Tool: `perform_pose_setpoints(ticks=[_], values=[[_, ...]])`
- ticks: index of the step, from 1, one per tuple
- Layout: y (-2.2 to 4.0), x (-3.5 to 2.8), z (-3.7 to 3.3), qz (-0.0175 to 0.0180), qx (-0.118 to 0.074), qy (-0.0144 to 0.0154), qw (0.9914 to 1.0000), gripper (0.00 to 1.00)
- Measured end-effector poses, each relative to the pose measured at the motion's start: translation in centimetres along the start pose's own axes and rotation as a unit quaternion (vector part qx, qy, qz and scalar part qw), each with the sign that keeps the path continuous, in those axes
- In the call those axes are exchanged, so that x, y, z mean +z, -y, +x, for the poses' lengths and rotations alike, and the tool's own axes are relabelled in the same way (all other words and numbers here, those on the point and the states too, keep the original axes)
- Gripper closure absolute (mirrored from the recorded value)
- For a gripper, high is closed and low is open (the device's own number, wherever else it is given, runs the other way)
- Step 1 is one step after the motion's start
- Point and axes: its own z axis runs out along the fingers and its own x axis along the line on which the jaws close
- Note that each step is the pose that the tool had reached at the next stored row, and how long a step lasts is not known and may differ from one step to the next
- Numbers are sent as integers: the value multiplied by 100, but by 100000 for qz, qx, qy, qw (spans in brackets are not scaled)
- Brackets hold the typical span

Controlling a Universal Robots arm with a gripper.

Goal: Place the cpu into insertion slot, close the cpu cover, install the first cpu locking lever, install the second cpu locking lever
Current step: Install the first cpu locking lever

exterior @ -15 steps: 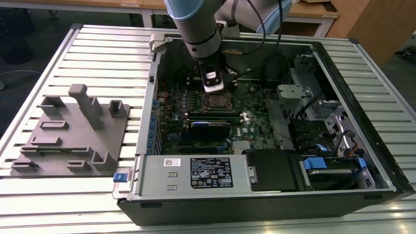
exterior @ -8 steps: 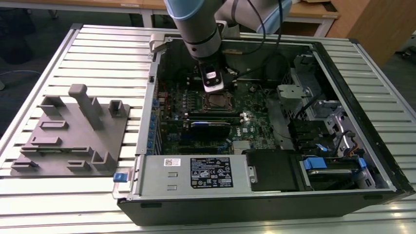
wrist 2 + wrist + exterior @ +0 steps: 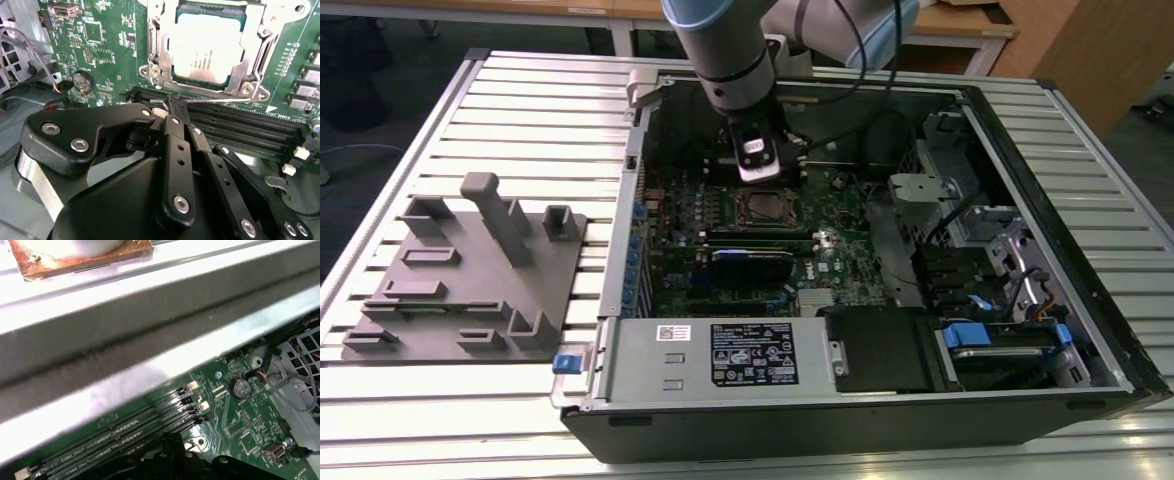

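The cpu (image 3: 207, 47) lay in the insertion slot (image 3: 766, 208) under the lowered cpu cover (image 3: 252, 55). The claw (image 3: 176, 106) was pinched shut on nothing, its tip beside a thin wire lever (image 3: 225, 99), which looked stiff and springy and best pressed near its end.

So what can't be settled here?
Exterior view: latches at the insertion slot are too small to tell.
Second wrist view: the picture edge cuts off one side of the cpu cover; the shut gripper hides whether it touches the lever rod.
First wrist view: the gripper and the picture edge hide the insertion slot.
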Motion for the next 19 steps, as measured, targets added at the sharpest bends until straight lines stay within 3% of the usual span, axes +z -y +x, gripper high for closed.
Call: perform_pose_setpoints(ticks=[3, 7, 9, 13, 19], values=[[0, -1, 10, -148, -53, 263, 100000, 89], [18, 3, 43, -929, -331, 1692, 99981, 89], [27, 3, 60, -1115, -398, 2029, 99972, 89], [36, 1, 76, -1680, -186, 1844, 99969, 89], [49, 2, 82, -2101, -15, 1695, 99964, 89]])
